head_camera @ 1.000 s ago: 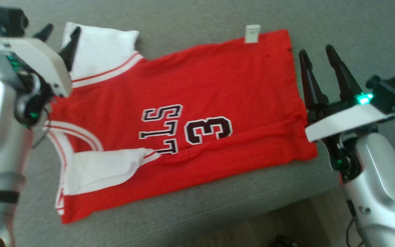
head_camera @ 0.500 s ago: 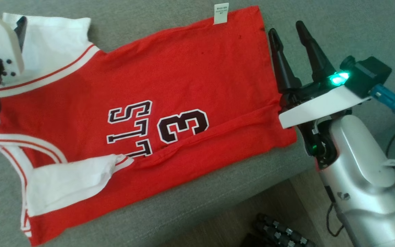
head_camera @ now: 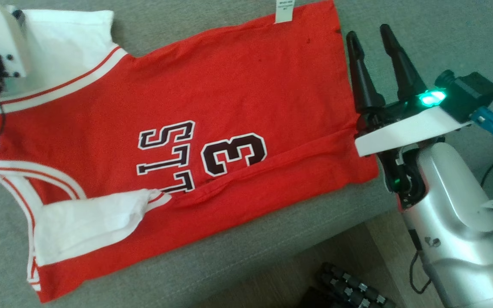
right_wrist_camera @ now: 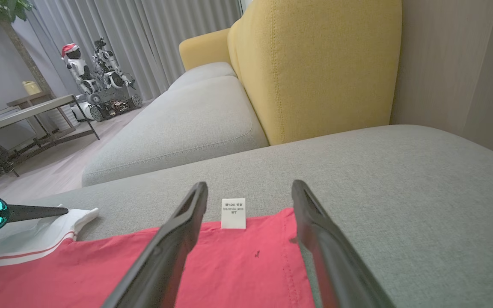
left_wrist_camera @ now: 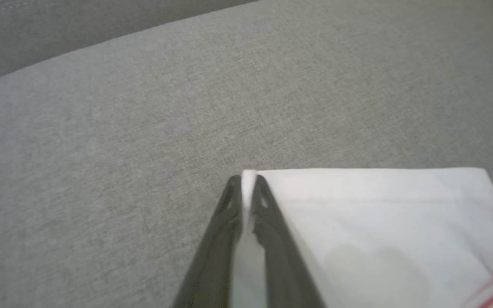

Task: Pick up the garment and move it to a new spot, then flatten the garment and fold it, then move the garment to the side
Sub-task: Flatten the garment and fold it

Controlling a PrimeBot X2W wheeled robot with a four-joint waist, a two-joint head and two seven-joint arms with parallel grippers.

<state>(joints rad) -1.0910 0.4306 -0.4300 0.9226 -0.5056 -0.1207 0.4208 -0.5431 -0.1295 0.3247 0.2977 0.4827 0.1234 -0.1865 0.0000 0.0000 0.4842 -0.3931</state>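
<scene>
Grey fabric sofa cushion (head_camera: 229,265) carries the red-and-white jersey garment (head_camera: 229,85), lying with its near side folded over the front, printed "LLS" and "3". The left gripper (left_wrist_camera: 246,188) is pinched narrow on its white sleeve (left_wrist_camera: 379,214); the right gripper (head_camera: 368,33) stands wide beside the hem, holding nothing. Print on the white hem label (head_camera: 284,10) is unreadable.

garment (head_camera: 229,85): matt knit cloth | sofa (head_camera: 238,265): coarse woven fabric (also matt)

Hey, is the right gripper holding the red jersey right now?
No, the right gripper is open, its jaws spread wide over the edge of the jersey and pinching no cloth.
</scene>
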